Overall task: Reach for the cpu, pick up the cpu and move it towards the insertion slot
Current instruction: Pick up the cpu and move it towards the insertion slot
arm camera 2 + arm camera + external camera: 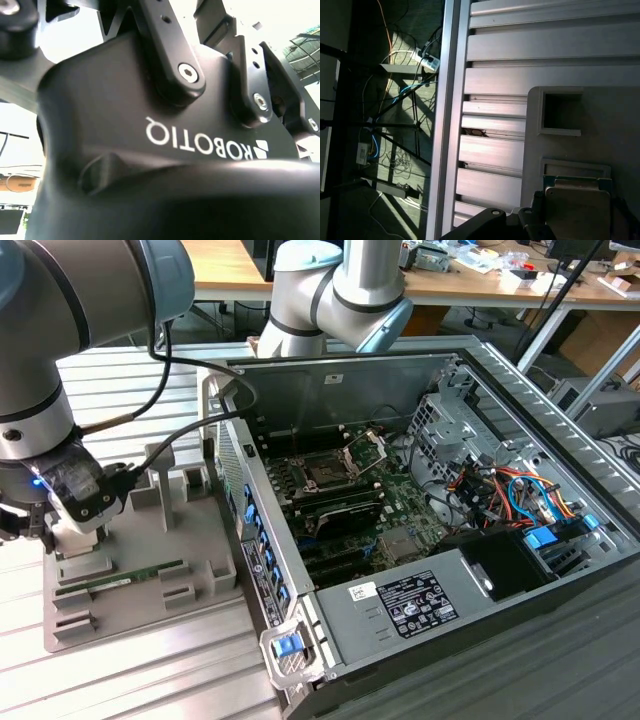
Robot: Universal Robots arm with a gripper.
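The arm's pincer (50, 530) hangs low over a gray holder tray (190, 540) at 9 o'clock in the exterior view. The tray rests on the slatted metal tabletop (130, 680). In the first wrist view the cpu (577, 212) lies flat in a shallow seat of that tray, its pale top facing up, with the pincer's dark linkage right beside it. The pincer is clenched on the chip.

The chip looks seated and not lifted, so I judge this to be the start of the pick-up, with the lift not yet done. A green memory stick (130, 578) lies in the same tray, toward 4 o'clock from the pincer. The insertion slot (325, 475) sits well apart, toward 3 o'clock, inside the open computer case (350, 380).

To my mind the pick calls for an even grip on the chip's thin edges and a level lift clear of the seat. The carry must also clear the case wall.
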